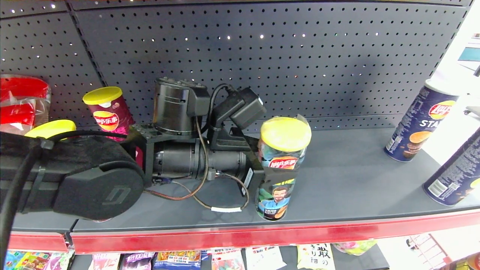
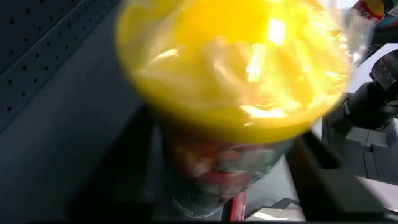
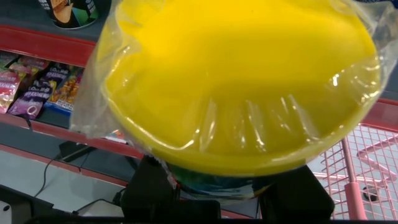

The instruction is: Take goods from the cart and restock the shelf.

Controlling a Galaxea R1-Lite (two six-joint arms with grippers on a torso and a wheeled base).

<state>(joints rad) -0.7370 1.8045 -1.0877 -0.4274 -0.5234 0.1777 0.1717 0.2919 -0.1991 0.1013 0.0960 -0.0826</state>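
A chip can (image 1: 283, 168) with a yellow lid and film wrap stands upright near the front of the grey shelf (image 1: 345, 176). My left arm lies across the shelf from the left, and its gripper (image 1: 259, 180) is opening at the can's side. The left wrist view has this can (image 2: 236, 68) close up between the dark fingers (image 2: 317, 180). A second yellow-lidded chip can (image 3: 242, 81) is held in my right gripper (image 3: 224, 190), shut on it, in front of and below the shelf's red edge (image 3: 43, 40).
A purple can (image 1: 108, 112), another yellow lid (image 1: 50, 128) and red packs (image 1: 20, 101) stand at the back left. Two blue cans (image 1: 420, 122) (image 1: 455, 172) stand at the right. Snack bags (image 1: 225, 258) fill the lower shelf. A pink cart (image 3: 367, 168) is beside my right arm.
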